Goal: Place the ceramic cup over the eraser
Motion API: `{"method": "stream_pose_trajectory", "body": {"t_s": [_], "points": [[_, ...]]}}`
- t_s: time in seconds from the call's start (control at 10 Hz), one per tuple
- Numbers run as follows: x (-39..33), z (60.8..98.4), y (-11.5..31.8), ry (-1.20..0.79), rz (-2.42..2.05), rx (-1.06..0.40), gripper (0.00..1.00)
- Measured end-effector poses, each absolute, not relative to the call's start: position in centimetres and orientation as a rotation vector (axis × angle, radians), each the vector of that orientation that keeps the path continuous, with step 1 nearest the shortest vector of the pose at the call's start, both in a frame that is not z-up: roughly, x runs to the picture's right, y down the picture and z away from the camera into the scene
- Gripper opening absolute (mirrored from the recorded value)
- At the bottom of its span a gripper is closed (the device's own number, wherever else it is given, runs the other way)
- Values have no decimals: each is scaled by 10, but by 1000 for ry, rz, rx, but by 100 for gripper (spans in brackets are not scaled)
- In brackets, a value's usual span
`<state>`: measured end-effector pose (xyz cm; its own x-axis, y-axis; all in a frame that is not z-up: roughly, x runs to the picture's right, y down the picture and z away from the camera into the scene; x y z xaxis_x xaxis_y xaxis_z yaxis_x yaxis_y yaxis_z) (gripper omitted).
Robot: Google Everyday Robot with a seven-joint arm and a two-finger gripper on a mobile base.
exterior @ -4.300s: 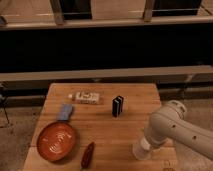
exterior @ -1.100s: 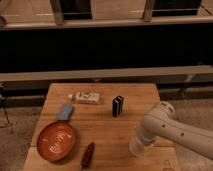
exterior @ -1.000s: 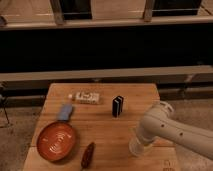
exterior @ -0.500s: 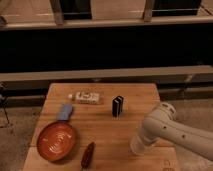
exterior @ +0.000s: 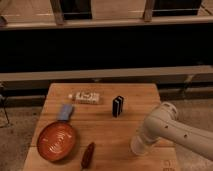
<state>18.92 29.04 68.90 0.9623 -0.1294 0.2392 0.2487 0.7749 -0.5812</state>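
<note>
The eraser [exterior: 118,106], a small upright black block with a pale stripe, stands on the wooden table [exterior: 130,95] right of centre toward the back. My white arm [exterior: 170,127] reaches in from the right. Its low end, where the gripper [exterior: 140,147] is, hangs over the table's front right, below and to the right of the eraser and apart from it. The ceramic cup does not show as a separate thing; the white form at the arm's end may hide it.
An orange round plate [exterior: 57,141] lies at the front left, with a light-blue flat piece [exterior: 65,112] behind it. A white printed bottle [exterior: 85,96] lies on its side at the back. A dark red oblong thing [exterior: 88,154] lies near the front edge. A dark railing runs behind the table.
Since the earliest frame the arm's end has moved left, further over the table's front right. In the last second it has moved down a little. The eraser and the other things stay put.
</note>
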Motion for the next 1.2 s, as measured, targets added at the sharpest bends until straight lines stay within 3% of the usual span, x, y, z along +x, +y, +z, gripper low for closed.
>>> {"method": "stream_pose_trajectory", "body": {"t_s": [0.7,1.2], "points": [[252,648,226,-209,-157,-587,0],[253,631,144,-188,-247,-548,0]]}}
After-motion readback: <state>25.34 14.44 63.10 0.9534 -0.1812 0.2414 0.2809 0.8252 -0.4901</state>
